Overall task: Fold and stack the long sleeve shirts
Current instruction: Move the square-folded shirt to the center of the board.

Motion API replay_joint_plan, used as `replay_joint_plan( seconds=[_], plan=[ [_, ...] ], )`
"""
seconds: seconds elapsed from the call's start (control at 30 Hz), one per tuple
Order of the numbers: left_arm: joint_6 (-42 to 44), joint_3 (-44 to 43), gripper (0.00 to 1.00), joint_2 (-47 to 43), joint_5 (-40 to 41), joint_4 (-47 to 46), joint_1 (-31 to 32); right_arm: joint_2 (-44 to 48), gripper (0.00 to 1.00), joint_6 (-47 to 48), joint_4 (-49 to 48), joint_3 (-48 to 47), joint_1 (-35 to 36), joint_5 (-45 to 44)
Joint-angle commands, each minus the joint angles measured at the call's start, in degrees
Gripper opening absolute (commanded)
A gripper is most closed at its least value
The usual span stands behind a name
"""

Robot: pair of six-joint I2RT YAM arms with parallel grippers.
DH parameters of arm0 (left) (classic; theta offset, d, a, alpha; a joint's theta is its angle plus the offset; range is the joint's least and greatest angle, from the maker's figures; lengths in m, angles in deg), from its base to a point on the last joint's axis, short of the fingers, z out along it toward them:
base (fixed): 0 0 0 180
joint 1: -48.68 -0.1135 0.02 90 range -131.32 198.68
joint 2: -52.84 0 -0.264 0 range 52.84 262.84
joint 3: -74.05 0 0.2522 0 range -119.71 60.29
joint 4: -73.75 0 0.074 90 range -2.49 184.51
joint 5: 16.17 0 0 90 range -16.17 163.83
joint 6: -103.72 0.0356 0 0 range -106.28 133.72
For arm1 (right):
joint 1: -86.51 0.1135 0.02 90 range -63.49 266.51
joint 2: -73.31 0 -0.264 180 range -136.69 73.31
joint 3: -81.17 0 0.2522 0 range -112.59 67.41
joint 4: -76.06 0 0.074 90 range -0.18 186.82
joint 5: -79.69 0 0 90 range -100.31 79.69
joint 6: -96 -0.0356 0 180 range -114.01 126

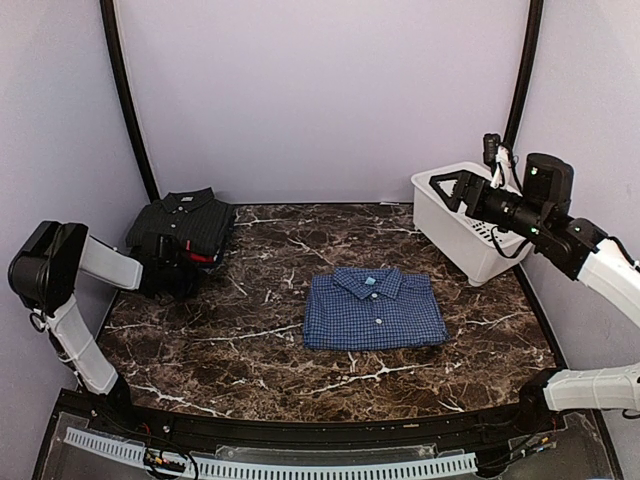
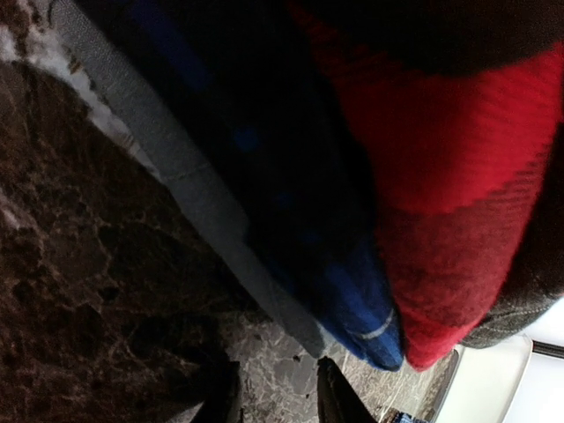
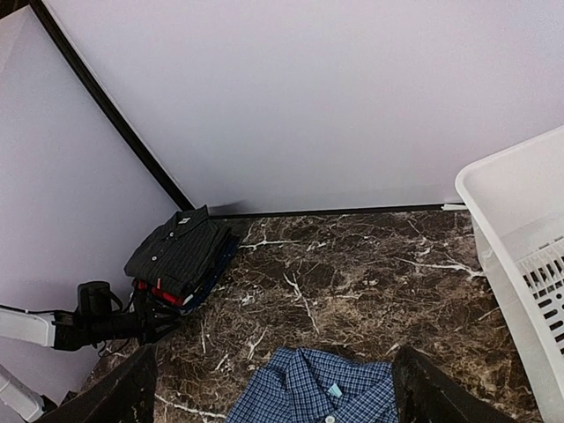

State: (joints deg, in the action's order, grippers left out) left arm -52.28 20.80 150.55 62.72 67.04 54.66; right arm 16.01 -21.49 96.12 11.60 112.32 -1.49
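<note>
Found left gripper [image 3: 152,322] low at the near edge of the shirt stack [image 1: 185,232], jaws narrowly parted over bare marble table [image 1: 270,350], holding nothing. Found right gripper [image 1: 440,190] raised beside the white basket [image 1: 455,235], jaws spread wide, empty.

Hazards, as judged, gravest first:
- Judged worst: a pinch on the lower layers followed by a pull, dragging those folds outward and slewing or toppling the whole stack. Cause: fingertips set at the base, not at the top.
- Judged next: the blue check shirt [image 1: 373,309] falling open during transfer. Cause: loose folded cloth lifted from a single edge.
- Judged least: a clip against the basket rim on a low sweep toward centre. Cause: right gripper close to that rim.

Positions, largest first:
- Located the stack at the far left of the table, just beyond the left fingertips; could not tell from any view whether touching.
- Located the blue check shirt folded flat at table centre, collar away from the arms, well apart from both grippers.
- Noted dark striped shirt [image 1: 183,215] on top, red shirt [image 2: 441,176] beneath, a blue fold [image 2: 357,304] beside the red in the wrist view.
</note>
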Motion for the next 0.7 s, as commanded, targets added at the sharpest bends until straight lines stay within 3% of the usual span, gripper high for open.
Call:
replay_joint_plan(
  seconds=[0.0,0.4,0.47,0.6,0.67],
  plan=[
    [-0.99,-0.61,0.28,1.61,0.77,-3.27,-0.29,0.96,0.89,0.24,-0.45,-1.14,-0.25,-1.16],
    [-0.54,-1.78,0.26,5.37,1.09,-5.63,-0.28,0.17,0.89,0.40,-0.48,-0.92,-0.26,-1.20],
    [-0.11,-2.13,0.21,6.05,1.15,-5.51,-0.27,-0.14,0.89,0.47,-0.55,-1.12,-0.29,-0.93],
    [0.57,-2.39,0.01,6.64,-0.29,-5.51,-0.34,-0.42,0.89,0.53,-0.51,-1.30,-0.23,-0.87],
    [0.70,-2.02,0.00,6.09,-0.93,-5.42,-0.18,-0.49,0.89,0.74,-0.51,-1.23,-0.23,-1.08]
  ],
)
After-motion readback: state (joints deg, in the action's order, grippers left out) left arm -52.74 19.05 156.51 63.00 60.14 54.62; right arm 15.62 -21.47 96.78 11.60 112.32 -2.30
